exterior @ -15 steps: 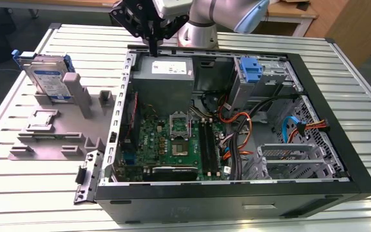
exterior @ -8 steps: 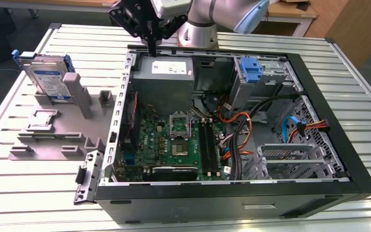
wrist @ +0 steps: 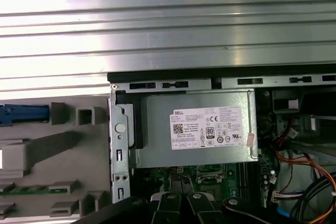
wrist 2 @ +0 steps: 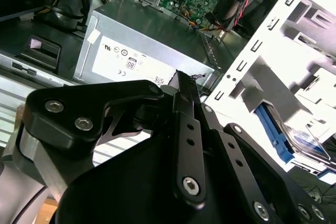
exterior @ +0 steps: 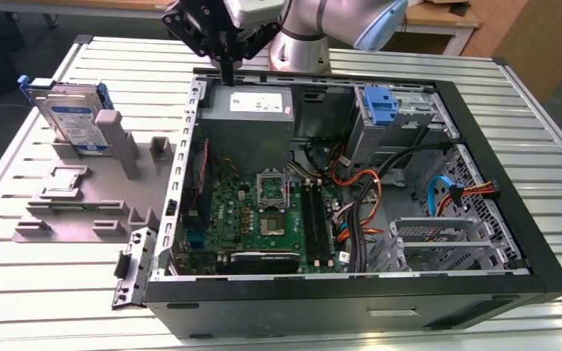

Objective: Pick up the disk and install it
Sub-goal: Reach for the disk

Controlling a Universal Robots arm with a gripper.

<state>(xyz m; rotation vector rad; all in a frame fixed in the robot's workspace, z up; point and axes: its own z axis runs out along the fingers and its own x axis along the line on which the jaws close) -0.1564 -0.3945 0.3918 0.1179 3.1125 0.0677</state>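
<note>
Gripper [exterior: 229,79] hangs over the rim of the PC case [exterior: 310,314], jaws pinched together, empty. Disk [exterior: 74,121] stands upright in grey rack [exterior: 66,219] just outside the case, prob for easy grabbing.

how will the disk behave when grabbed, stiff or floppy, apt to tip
Probably stiff: the disk looks like a flat metal slab. Likely heavy for its size. It stands on edge in the grey holder, so a sideways push might tip it.
</note>
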